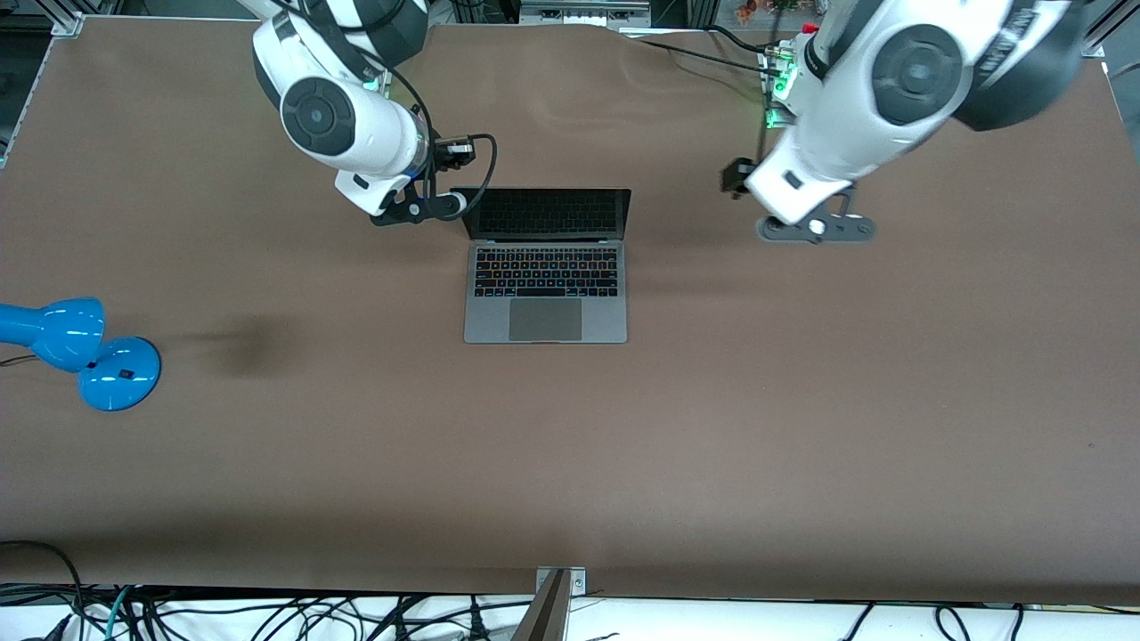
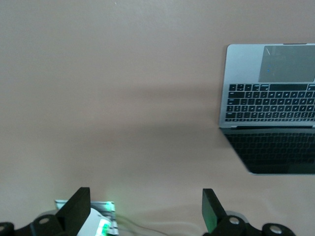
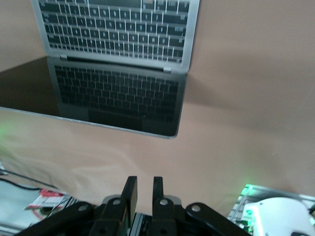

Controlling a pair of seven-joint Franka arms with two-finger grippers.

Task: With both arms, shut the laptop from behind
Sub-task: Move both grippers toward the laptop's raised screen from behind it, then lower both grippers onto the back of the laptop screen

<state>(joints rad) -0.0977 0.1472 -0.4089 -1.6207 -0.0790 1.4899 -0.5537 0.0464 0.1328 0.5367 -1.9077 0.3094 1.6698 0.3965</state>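
The laptop (image 1: 545, 267) sits open around the middle of the table (image 1: 802, 427), a bit closer to the robots' bases than to the front camera. Its base lies flat with the trackpad end pointing at the front camera and the hinge end toward the bases, so its keyboard-to-trackpad line runs straight from the camera to the robots, and the hinge edge runs along the table from one arm's end to the other. The screen is up and dark, facing the camera, and mirrors the keyboard. The lid's back isn't visible in any view.

The right gripper (image 3: 143, 189) hangs by the screen's upper corner on the right arm's side. Its fingers are nearly pressed together with only a thin slit between them, and nothing is in them. In the front view the arm's own white body mostly covers it. In the right wrist view the laptop (image 3: 118, 54) is cut off at the frame's edge.

The left gripper (image 2: 146, 209) hovers over bare table toward the left arm's end, well apart from the laptop (image 2: 268, 105), fingers spread wide and empty. From the front it's partly hidden under the arm; the wrist camera mount and a dark part of the gripper poke out.

A blue desk lamp (image 1: 80, 352) stands at the right arm's end, partly out of frame.
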